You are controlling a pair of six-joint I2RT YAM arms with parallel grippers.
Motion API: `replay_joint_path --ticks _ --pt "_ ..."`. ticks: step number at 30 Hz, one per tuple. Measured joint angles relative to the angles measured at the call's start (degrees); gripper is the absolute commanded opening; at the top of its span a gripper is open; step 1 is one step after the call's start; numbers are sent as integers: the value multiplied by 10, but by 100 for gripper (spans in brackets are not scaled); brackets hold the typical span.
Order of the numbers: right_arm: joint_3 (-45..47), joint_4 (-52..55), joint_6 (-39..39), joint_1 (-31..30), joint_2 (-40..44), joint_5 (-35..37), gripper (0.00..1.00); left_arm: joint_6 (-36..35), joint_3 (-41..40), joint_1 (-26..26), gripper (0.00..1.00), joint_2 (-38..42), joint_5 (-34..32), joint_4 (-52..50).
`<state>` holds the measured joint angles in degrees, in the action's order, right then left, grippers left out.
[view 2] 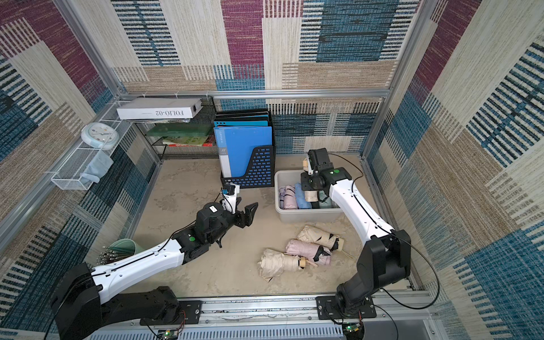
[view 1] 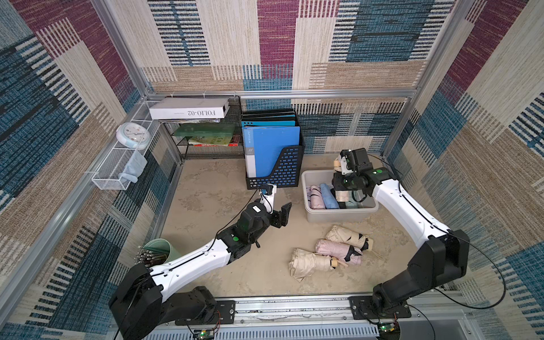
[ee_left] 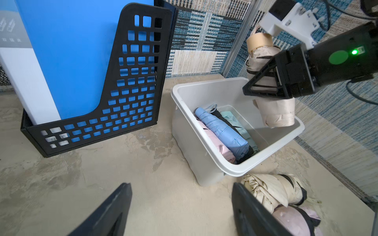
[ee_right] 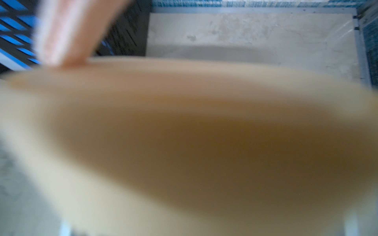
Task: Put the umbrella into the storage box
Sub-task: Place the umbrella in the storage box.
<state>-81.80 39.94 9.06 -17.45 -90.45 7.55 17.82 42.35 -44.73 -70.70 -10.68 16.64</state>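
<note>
One creased umbrella (ee_left: 276, 114), rounded plastic storage box (ee_left: 196, 147)

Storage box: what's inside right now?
The storage box holds, side by side: pink umbrella, blue umbrella, black folded item, mint umbrella. Right gripper holds a beige umbrella upright over its bare side. Floor beneath the four is covered.

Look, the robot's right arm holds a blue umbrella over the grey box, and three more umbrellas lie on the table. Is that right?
Not quite: the held umbrella is beige, not blue, as the left wrist view shows. The rest is right: the right arm's jaws hold it over the storage box, and three more umbrellas lie on the table.
</note>
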Motion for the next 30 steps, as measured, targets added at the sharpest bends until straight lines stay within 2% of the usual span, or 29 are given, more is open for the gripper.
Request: replay_joint_path --ticks 8,18,21,26,30 --pt "-26 15 -63 27 -81 60 32 2 9 19 81 -19 14 -2" --pt "-26 21 -73 61 -127 94 35 2 9 35 81 -31 20 -7" --pt "-28 21 -72 63 -145 101 41 2 9 40 81 -38 29 -7" --pt "-49 21 -69 66 -181 117 65 2 9 47 81 -43 35 -11" --pt "-62 22 -64 69 -202 134 74 2 7 52 81 -44 45 -14"
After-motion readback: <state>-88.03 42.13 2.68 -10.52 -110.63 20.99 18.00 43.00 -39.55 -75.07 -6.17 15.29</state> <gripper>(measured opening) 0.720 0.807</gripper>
